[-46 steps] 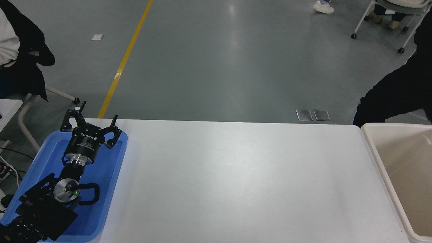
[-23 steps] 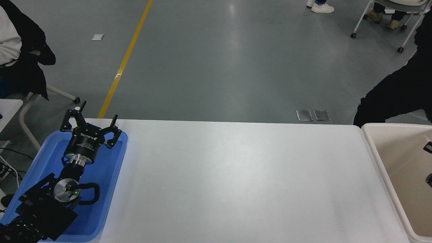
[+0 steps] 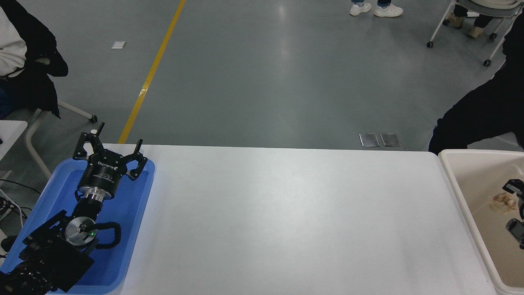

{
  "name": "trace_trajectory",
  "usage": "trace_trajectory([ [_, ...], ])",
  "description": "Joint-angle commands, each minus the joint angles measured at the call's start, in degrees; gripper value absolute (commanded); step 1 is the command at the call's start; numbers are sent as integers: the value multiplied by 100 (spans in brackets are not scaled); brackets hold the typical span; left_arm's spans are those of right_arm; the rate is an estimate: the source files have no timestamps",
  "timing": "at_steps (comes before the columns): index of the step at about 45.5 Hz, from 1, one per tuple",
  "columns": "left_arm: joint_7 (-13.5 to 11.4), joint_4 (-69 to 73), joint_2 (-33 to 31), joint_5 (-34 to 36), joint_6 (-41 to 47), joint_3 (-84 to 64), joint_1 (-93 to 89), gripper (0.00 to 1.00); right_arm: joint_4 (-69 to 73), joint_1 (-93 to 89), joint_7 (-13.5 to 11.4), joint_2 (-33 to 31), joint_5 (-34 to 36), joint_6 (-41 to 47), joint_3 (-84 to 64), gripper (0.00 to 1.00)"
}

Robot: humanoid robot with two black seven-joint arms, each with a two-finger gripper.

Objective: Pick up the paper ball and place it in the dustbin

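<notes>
Two gripper fingertips and a paper ball (image 3: 502, 202) now show at the right edge of the frame, where a second ago only bare beige wall of the dustbin (image 3: 454, 176) showed. The right gripper (image 3: 516, 207) has come in over the bin, its two visible tips standing apart with the ball just beside them; whether they touch it I cannot tell. The ball is inside the bin's outline, so the drop looks done or nearly so, and the white table (image 3: 286, 213) holds no further ball. At lower left the left gripper (image 3: 109, 150) is parked over a blue tray (image 3: 135, 229), fingers spread wide. White lettering on its black body is too small to read surely.
</notes>
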Motion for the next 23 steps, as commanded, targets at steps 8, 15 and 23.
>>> trace_trajectory([
  [8, 0, 1, 0, -9, 0, 5, 0, 100, 129, 579, 63, 54, -2, 29, 1092, 100],
  [15, 0, 1, 0, -9, 0, -4, 0, 100, 181, 1115, 282, 132, -2, 29, 2585, 100],
  [23, 0, 1, 0, -9, 0, -4, 0, 100, 506, 1546, 608, 203, -29, 64, 4536, 100],
])
